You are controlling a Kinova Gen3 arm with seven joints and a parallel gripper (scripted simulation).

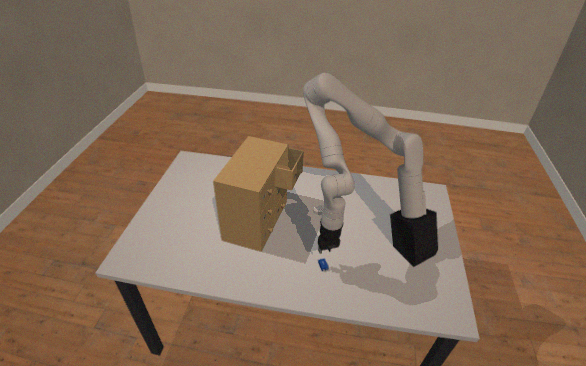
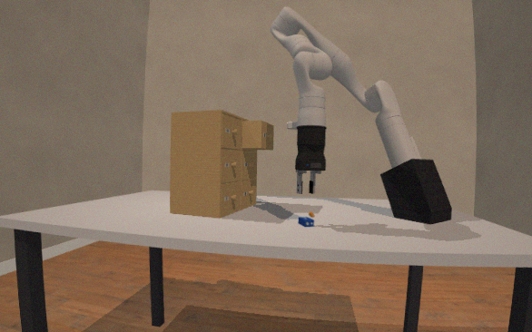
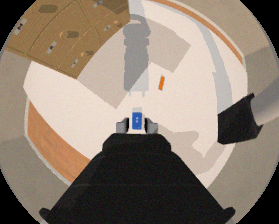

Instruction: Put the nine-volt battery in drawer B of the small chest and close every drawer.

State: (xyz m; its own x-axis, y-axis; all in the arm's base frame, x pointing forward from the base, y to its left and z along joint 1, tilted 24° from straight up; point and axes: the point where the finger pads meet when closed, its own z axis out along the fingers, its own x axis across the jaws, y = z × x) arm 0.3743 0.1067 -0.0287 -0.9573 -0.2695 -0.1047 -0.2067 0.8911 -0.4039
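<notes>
- Taking the small blue block-shaped nine-volt battery (image 2: 306,221) as the landmark: it lies flat on the white table top (image 2: 107,218), toward the table's near edge, touching nothing but the table
- Directly above the battery hangs the black two-finger gripper (image 2: 305,185), pointed straight down, fingers partly spread with nothing between them; in the wrist view the battery (image 3: 137,120) sits right between the fingertips, so this looks like a line-up for a top-down pick, with the descent not yet made
- Just behind the battery, slightly to its right in the exterior view, lies a small orange piece (image 2: 311,213); it is too small to identify, and I judge it a thing to leave alone, so the fingers should come down without brushing it
- Beyond the battery and to its left stands the tan wooden chest of small drawers (image 2: 198,163), upright, its knobbed fronts turned toward the arm
- One upper drawer (image 2: 258,134) of the chest juts out, level and not drooping, presumably opened to receive the battery; the label is too small to read, so I cannot confirm it is B
- Farther back, to the battery's right, the black pedestal (image 2: 434,204) carries the white jointed arm (image 2: 389,118), which arches high and drops vertically over the battery
</notes>
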